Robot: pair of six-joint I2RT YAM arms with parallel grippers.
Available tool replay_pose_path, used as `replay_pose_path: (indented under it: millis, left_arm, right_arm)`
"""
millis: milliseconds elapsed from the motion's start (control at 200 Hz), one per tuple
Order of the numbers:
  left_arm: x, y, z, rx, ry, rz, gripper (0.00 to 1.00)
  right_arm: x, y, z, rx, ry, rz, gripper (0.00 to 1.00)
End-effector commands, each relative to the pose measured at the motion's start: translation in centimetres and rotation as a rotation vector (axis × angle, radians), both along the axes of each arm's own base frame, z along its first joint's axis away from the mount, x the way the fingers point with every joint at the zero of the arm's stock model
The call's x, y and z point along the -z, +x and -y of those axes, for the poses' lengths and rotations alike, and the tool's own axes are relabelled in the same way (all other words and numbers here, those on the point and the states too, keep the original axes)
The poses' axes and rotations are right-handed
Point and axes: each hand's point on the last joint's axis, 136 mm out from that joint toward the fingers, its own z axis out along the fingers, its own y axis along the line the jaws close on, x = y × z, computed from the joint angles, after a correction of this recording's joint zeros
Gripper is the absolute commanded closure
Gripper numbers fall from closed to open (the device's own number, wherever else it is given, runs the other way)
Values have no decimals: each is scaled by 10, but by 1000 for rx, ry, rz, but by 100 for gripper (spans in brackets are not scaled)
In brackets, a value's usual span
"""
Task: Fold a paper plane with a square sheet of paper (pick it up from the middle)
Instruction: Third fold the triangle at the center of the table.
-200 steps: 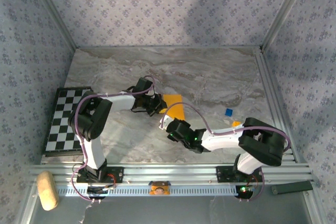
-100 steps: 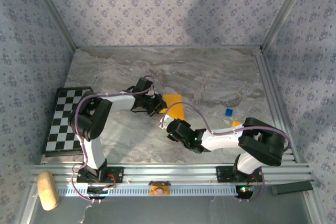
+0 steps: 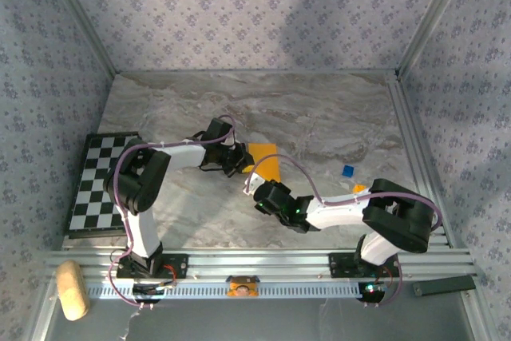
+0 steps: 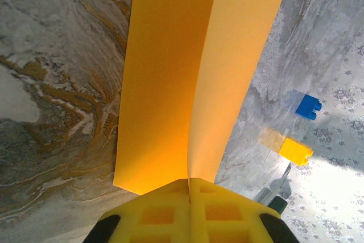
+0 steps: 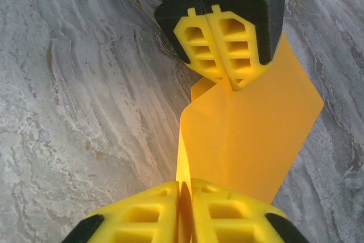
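Observation:
The square sheet of paper (image 3: 267, 163) is orange-yellow and bent along a lengthwise crease, so it stands up off the marble table between both grippers. My left gripper (image 4: 189, 183) is shut on the crease at one end, with the paper (image 4: 182, 72) stretching away from it. My right gripper (image 5: 185, 189) is closing on the sheet (image 5: 250, 135) near the same end, the paper edge between its yellow fingers. In the right wrist view, the left gripper (image 5: 232, 82) faces me across the sheet. Seen from above, the left gripper (image 3: 239, 162) and the right gripper (image 3: 251, 187) are close together.
A black-and-white chequered board (image 3: 100, 181) lies at the table's left edge. A small blue brick (image 3: 348, 171) and a tiny orange bit (image 3: 359, 188) sit to the right of the paper; the blue brick (image 4: 307, 106) and the yellow-orange one (image 4: 294, 151) appear beyond the sheet. Aluminium rails border the right side.
In the top view the right wrist has shifted very slightly at the paper's near corner. The left arm and the paper stay where they were.

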Motion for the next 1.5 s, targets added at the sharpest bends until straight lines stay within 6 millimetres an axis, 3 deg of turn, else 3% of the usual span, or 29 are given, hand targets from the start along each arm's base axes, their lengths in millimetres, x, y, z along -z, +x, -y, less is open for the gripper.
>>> replay_pose_path:
  millis: [0,250,455,565,750,1129,1494]
  left_arm:
    - [-11,3,-1,6,-3,27,98]
    - [-11,5,-7,-5,26,40,92]
    - [-20,12,-33,-42,148,93,54]
    - [-31,17,-55,-68,247,139,44]
    - [-47,24,-65,-84,243,179,44]
    - [-56,28,-59,-62,211,207,49]
    - [-62,37,-46,-9,176,225,58]
  right_arm:
    - [5,3,7,32,-12,-1,89]
    - [5,-1,5,9,15,-31,97]
    - [3,-7,0,-37,171,-198,98]
    - [4,-12,-3,-80,268,-338,98]
    - [-4,-8,-6,-80,450,-553,98]
    - [-17,6,-3,-24,647,-868,98]
    - [-10,9,-12,-27,679,-988,96]
